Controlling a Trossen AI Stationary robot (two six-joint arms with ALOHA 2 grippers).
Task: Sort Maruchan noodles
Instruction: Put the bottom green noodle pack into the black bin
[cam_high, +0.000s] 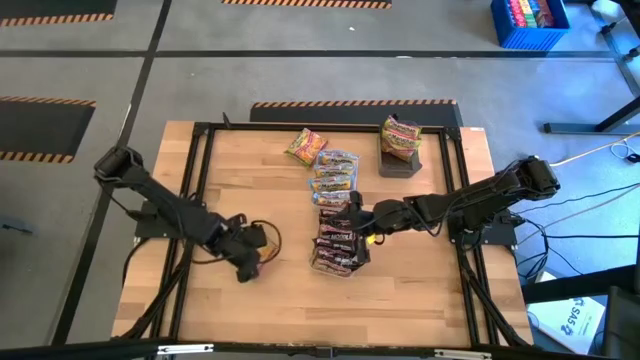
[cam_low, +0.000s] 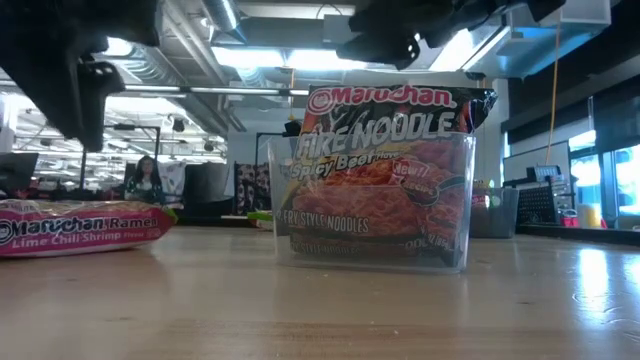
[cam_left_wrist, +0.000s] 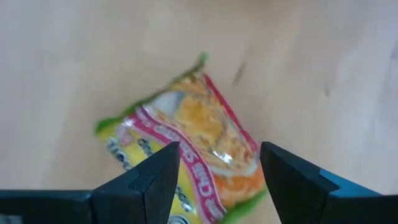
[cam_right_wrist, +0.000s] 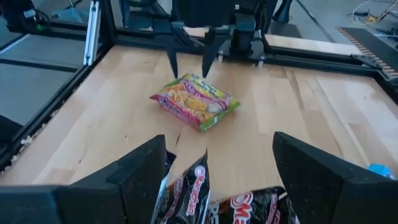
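Note:
A yellow-green-red noodle packet (cam_left_wrist: 193, 149) lies flat on the wooden table; it also shows in the right wrist view (cam_right_wrist: 196, 102). My left gripper (cam_left_wrist: 221, 155) hangs open right above it, fingers pointing down, one on either side, and shows in the high view (cam_high: 250, 250). Several dark maroon packets (cam_low: 385, 150) stand on edge in a clear tub (cam_high: 337, 250). My right gripper (cam_high: 355, 215) is open above their tops (cam_right_wrist: 205, 193).
A row of pale blue-orange packets (cam_high: 335, 175) lies beyond the tub. A yellow packet (cam_high: 305, 147) lies at the far side. Another packet (cam_high: 401, 137) sits on the dark grey tray (cam_high: 400, 165). Black frame rails (cam_high: 200, 180) edge the table.

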